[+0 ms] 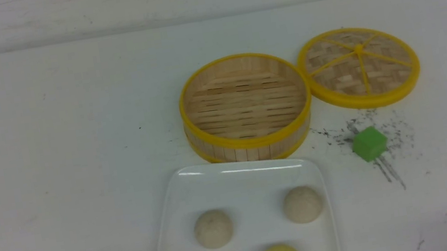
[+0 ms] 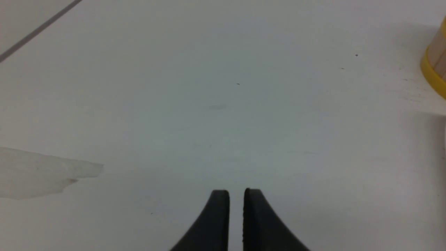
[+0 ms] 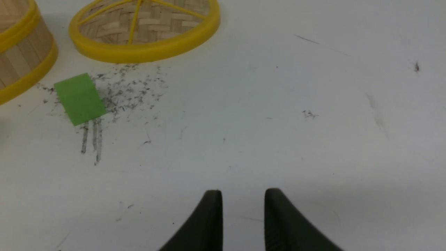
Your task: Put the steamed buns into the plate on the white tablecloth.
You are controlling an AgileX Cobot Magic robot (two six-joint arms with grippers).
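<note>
Front view: left gripper [image 2: 236, 209] nearly closed, empty, over bare counter [image 1: 50, 124]. Steamed buns [image 1: 213, 229] rest inside plate [image 1: 173, 204] at 6 o'clock. Right gripper [image 3: 243, 212] parted, empty; a careless sweep could knock the plate.

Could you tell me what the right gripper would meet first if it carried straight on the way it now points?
Probably only bare tablecloth: the right gripper has nothing ahead of it. The green cube and lid lie off to one side, though depth is hard to judge.
</note>
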